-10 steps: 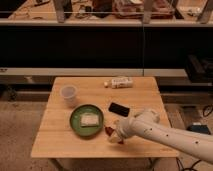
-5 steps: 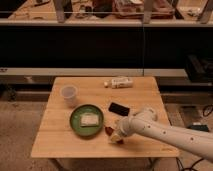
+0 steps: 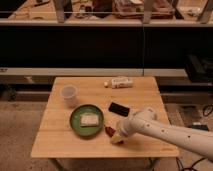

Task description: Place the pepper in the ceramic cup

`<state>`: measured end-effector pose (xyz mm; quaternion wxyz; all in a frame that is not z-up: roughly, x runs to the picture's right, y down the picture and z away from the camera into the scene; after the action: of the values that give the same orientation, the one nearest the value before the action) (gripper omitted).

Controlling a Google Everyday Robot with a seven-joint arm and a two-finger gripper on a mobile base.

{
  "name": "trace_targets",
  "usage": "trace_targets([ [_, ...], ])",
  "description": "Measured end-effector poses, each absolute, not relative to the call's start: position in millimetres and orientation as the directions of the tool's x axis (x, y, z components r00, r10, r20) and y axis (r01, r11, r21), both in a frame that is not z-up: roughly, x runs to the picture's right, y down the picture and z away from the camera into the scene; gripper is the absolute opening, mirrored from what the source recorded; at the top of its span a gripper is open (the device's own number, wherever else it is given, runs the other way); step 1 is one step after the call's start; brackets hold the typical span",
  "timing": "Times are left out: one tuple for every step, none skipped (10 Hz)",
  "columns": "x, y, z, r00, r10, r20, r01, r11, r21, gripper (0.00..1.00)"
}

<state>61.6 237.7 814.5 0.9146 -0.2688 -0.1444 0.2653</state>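
**A:** Where is the gripper found?

**B:** The gripper (image 3: 116, 136) is seen low over the bench (image 3: 55, 142), close to the front edge and a little right of its middle. It is carried by a white arm (image 3: 165, 132), which reaches in over the front right corner.

**A:** Can its state be told?

**B:** It cannot be told. Whether the tool is spread, pressed together or pinching something is not shown from this angle.

**A:** Where is the pepper placed?

**B:** The pepper (image 3: 108, 131) is seen as a small dark red shape right at the gripper's tip, on the side facing the left edge. It is found between the gripper and the rim of the green plate (image 3: 75, 129), near the front edge. Whether it is touched or merely resting on the wood cannot be told.

**A:** And the ceramic cup?

**B:** The ceramic cup (image 3: 69, 95) is stood upright toward the far left corner. It is kept well apart from both the pepper and the gripper, with the green plate lying between them.

**A:** What else is laid on the bench?

**B:** A pale slab (image 3: 89, 120) is held on the green plate, which is set left of the middle. A black object (image 3: 118, 108), flat and rectangular, is laid near the middle of the bench, just beyond the gripper. A white bottle (image 3: 119, 82) is laid on its side close to the far edge, a little right of the middle.
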Motion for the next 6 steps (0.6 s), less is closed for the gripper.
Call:
trace_targets([
  [61.9, 241.4, 815.1, 0.821, 0.56, 0.109, -0.406, 0.708, -0.578, 0.54],
  [60.3, 245.5, 815.3, 0.828, 0.553, 0.095, -0.4, 0.701, -0.59, 0.44],
  [59.5, 246.3, 815.6, 0.832, 0.548, 0.079, -0.403, 0.697, -0.593, 0.39],
  [59.8, 246.5, 815.6, 0.835, 0.546, 0.063, -0.409, 0.694, -0.593, 0.32],
  [60.8, 244.8, 815.8, 0.838, 0.544, 0.046, -0.418, 0.693, -0.587, 0.24],
  [60.7, 241.1, 814.9, 0.835, 0.55, 0.031, -0.432, 0.689, -0.581, 0.2],
])
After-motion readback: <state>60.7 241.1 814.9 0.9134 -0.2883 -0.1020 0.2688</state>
